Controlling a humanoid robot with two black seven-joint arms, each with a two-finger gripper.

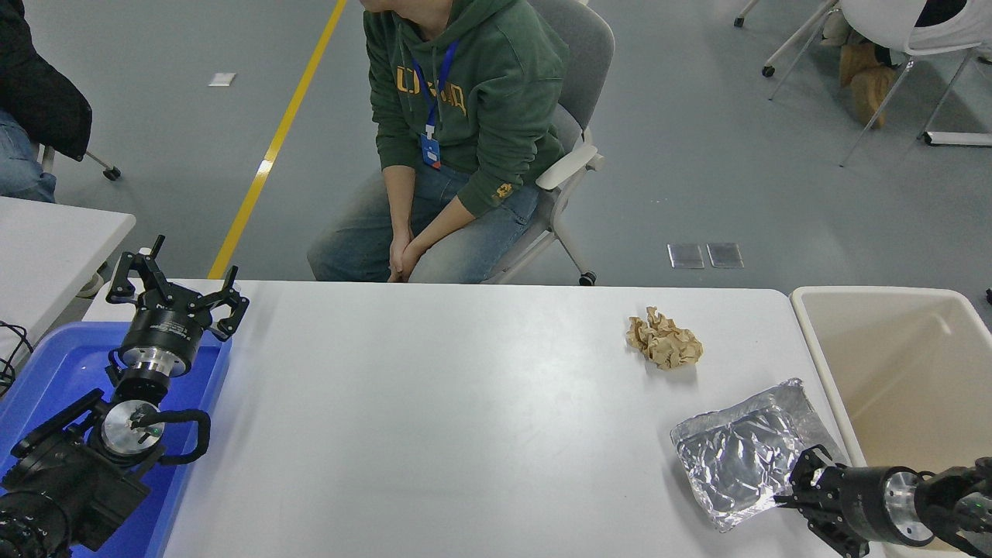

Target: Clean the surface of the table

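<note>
The white table surface (465, 418) fills the lower middle of the head view. Near its right end lies a sheet of crinkled silver foil (740, 457), tilted, with its near right corner in my right gripper (797, 490), which comes in low from the right edge and looks shut on that corner. A crumpled ball of brown paper (664, 339) rests on the table behind the foil, untouched. My left gripper (177, 288) is parked at the table's left end, open and holding nothing.
A beige bin (814, 341) stands against the table's right end. A blue tray (46, 372) sits under my left arm. A person in a green hoodie (465, 116) sits at the far side. A smaller table (54, 240) is at the far left.
</note>
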